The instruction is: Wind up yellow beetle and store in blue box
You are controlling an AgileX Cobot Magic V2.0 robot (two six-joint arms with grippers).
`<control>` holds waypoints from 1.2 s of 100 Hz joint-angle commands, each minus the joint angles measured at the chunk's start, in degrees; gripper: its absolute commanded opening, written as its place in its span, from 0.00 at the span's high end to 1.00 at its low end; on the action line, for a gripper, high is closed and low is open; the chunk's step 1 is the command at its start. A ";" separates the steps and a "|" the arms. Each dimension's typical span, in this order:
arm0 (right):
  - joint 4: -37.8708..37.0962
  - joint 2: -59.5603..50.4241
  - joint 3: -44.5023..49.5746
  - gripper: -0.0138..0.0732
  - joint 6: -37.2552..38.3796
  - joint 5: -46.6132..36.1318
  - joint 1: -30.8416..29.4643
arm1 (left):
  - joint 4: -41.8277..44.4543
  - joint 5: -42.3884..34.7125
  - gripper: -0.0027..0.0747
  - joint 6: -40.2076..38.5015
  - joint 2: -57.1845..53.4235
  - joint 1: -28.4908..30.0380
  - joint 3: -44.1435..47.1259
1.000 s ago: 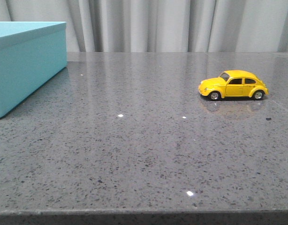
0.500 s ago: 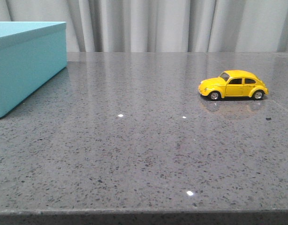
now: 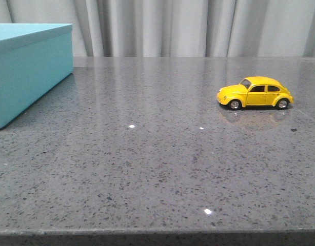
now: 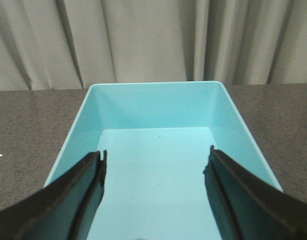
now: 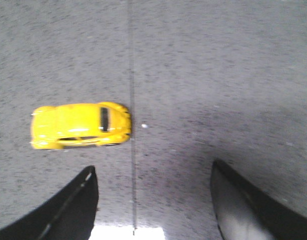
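The box (image 3: 29,66) runs off the front view's left edge, so its left end goes unseen. Both grippers show only finger ends in the wrist views. The beetle (image 5: 81,126) looks blurred from above.

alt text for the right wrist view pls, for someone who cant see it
A small yellow beetle toy car, seen from above, sits on a speckled grey table with nothing touching it. The open right gripper hangs above the table, its two dark fingers spread wide; the car lies beyond them, nearer one finger than the other, not between them.
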 commanded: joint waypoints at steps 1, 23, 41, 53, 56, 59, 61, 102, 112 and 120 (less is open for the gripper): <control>0.68 3.40 -5.37 0.28 0.89 -0.29 2.33 | -0.69 -4.11 0.42 0.20 0.47 -2.05 -2.24; 0.70 13.56 -13.65 0.28 2.30 4.44 7.90 | -0.69 -4.11 0.42 0.20 0.47 -4.33 -2.24; 0.70 20.93 -19.23 0.28 4.00 7.90 9.47 | -0.69 -4.00 0.42 0.20 0.47 -4.33 -2.24; 0.70 24.64 -22.11 0.28 5.22 10.16 9.47 | -0.69 -4.00 0.42 0.20 0.47 -4.33 -2.24; 0.70 25.36 -22.88 0.28 5.35 10.57 9.47 | -0.69 -4.00 0.42 0.20 0.47 -4.33 -2.24; 0.70 26.05 -23.44 0.28 5.57 11.11 9.47 | -0.69 -4.00 0.42 0.20 0.47 -4.33 -2.24; 0.70 26.52 -23.82 0.28 5.63 11.37 9.47 | -0.69 -4.00 0.42 0.20 0.47 -4.33 -2.24; 0.76 32.14 -24.91 0.28 6.31 13.25 9.47 | -0.69 -4.00 0.42 0.20 0.47 -4.33 -2.24; 0.81 33.05 -24.91 0.28 6.61 13.82 9.47 | -0.69 -4.00 0.42 0.20 0.47 -4.33 -2.24; 0.81 33.37 -24.91 0.28 6.63 14.07 9.47 | -0.69 -4.00 0.42 0.20 0.47 -4.33 -2.24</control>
